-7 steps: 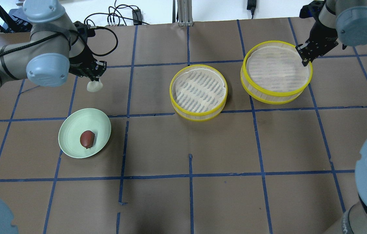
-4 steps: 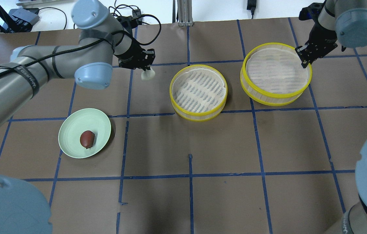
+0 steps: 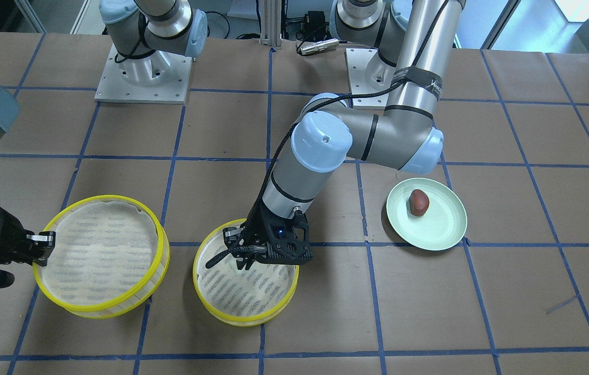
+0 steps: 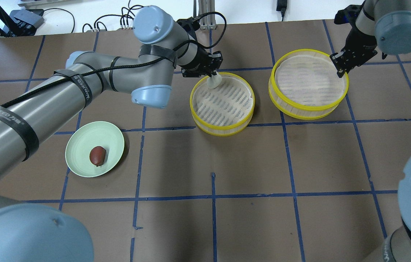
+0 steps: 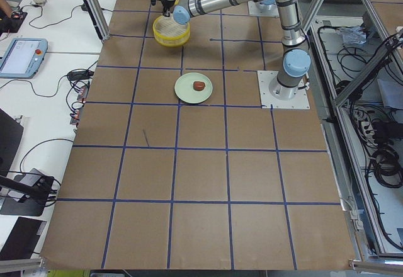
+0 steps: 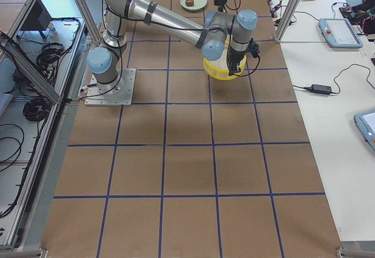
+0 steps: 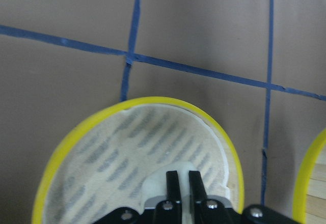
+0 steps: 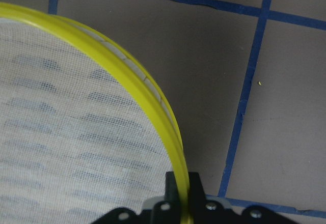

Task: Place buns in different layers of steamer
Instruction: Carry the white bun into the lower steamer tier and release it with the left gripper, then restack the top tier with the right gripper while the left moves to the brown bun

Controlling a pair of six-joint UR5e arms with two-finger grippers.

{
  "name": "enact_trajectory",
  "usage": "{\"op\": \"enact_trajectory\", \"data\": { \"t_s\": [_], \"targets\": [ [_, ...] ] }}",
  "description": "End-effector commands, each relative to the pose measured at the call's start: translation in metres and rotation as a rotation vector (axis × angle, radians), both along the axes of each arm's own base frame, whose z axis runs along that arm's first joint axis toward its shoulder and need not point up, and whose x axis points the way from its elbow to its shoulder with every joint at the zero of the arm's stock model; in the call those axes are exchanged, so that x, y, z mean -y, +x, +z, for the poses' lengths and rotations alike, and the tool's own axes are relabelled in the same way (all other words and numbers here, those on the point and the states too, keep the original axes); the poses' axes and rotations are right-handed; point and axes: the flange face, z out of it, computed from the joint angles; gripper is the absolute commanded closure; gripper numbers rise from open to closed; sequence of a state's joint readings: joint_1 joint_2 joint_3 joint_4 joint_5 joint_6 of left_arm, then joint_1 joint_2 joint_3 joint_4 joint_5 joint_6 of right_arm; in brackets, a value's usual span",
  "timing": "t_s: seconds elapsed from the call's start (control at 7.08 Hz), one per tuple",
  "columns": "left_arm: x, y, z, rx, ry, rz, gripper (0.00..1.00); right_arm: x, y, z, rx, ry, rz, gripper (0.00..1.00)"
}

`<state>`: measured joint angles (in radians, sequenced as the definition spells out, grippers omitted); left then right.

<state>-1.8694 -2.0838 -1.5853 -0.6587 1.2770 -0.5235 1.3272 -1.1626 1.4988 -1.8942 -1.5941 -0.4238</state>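
Only readable print: white lettering on black strap [image 4: 9, 118] round left arm [image 4: 49, 103], up-left of green plate [image 4: 81, 145] in overhead view. Roughly "…NKEED" plus characters too small. Nothing else legible.

The white bun [image 4: 214, 80] hangs pinched in the left fingers [image 7: 172, 186] just inside the middle tray's [image 4: 191, 100] far rim. The brown bun [image 4: 97, 155] lies on a plate [image 4: 78, 145]. The second tray [image 4: 273, 82] is held up in the right fingers beside the first.

Left pincer [image 4: 212, 75] clamped, arm extended forward, right pincer [image 4: 338, 70] clamped
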Motion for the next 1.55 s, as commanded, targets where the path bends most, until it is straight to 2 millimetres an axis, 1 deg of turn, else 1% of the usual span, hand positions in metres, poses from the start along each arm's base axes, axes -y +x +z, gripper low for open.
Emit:
{"op": "enact_trajectory", "data": {
  "t_s": [0.0, 0.14, 0.28, 0.42, 0.57, 0.71, 0.85, 0.99, 1.13, 1.27, 1.41],
  "targets": [
    [-0.003, -0.004, -0.009, 0.002, 0.016, -0.005, 0.00, -0.001, 0.001, 0.003, 0.004, -0.005, -0.011, 0.95],
    [-0.003, -0.003, -0.004, 0.007, 0.002, -0.014, 0.00, -0.001, 0.002, 0.005, 0.004, -0.007, -0.045, 0.95],
    [-0.005, 0.001, 0.018, 0.035, -0.072, -0.098, 0.00, -0.001, 0.012, 0.008, 0.005, -0.008, -0.071, 0.95],
    [0.004, 0.045, 0.037, 0.140, -0.142, -0.162, 0.00, -0.007, 0.051, 0.023, -0.001, -0.025, -0.159, 0.95],
    [-0.007, 0.088, 0.025, 0.205, -0.071, -0.206, 0.00, -0.011, 0.105, 0.025, -0.007, -0.037, -0.172, 0.95],
    [-0.021, 0.127, 0.015, 0.279, -0.059, -0.243, 0.00, -0.015, 0.149, 0.025, -0.002, -0.047, -0.258, 0.95],
    [-0.037, 0.159, 0.014, 0.317, -0.032, -0.223, 0.00, -0.020, 0.182, 0.014, 0.005, -0.033, -0.287, 0.95],
    [-0.057, 0.178, 0.005, 0.355, 0.027, -0.205, 0.00, -0.026, 0.217, 0.003, -0.002, -0.023, -0.303, 0.95],
    [-0.082, 0.197, -0.013, 0.495, 0.085, -0.201, 0.00, -0.026, 0.224, -0.007, -0.004, -0.004, -0.310, 0.94],
    [-0.100, 0.212, -0.028, 0.567, 0.125, -0.239, 0.00, -0.027, 0.232, -0.013, -0.005, 0.003, -0.317, 0.94],
    [-0.113, 0.232, -0.042, 0.570, 0.167, -0.239, 0.00, -0.026, 0.242, -0.020, -0.001, -0.007, -0.330, 0.94]
  ]
}}
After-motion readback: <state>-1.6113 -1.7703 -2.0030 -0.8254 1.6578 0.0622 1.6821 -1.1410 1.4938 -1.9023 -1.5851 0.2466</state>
